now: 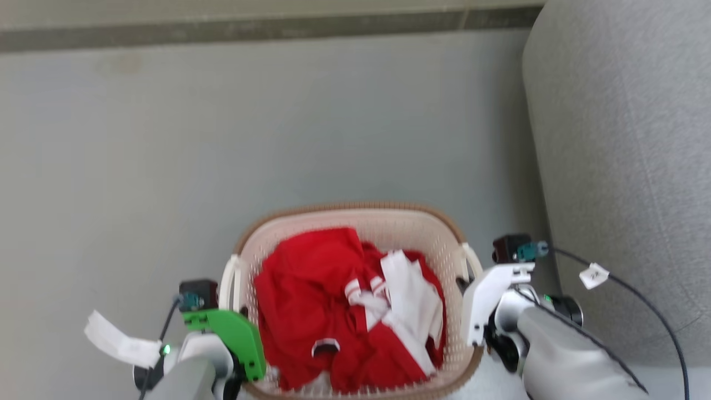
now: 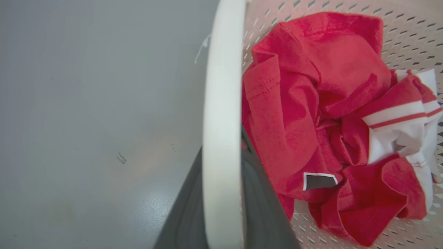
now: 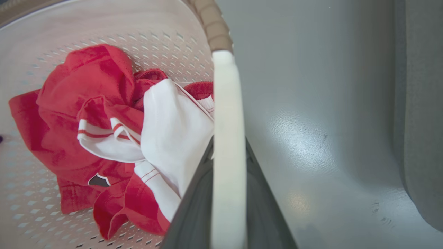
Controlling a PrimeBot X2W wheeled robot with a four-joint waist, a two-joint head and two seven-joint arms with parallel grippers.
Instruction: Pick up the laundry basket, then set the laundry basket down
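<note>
The laundry basket [image 1: 355, 210], cream perforated plastic with a brown woven-look rim, sits between my two arms at the bottom of the head view. Red-and-white clothes [image 1: 344, 305] fill it. My left gripper [image 1: 238, 304] is shut on the left white loop handle [image 2: 221, 114], with dark fingers [image 2: 188, 214] either side of it. My right gripper [image 1: 464, 288] is shut on the right loop handle [image 3: 228, 138], whose band runs between its fingers [image 3: 264, 211]. Whether the basket's bottom touches the floor is hidden.
A grey upholstered piece of furniture [image 1: 622, 166] stands close on the right, beside my right arm. Bare grey floor [image 1: 250, 139] stretches ahead and to the left, up to a dark strip along the wall [image 1: 278, 30].
</note>
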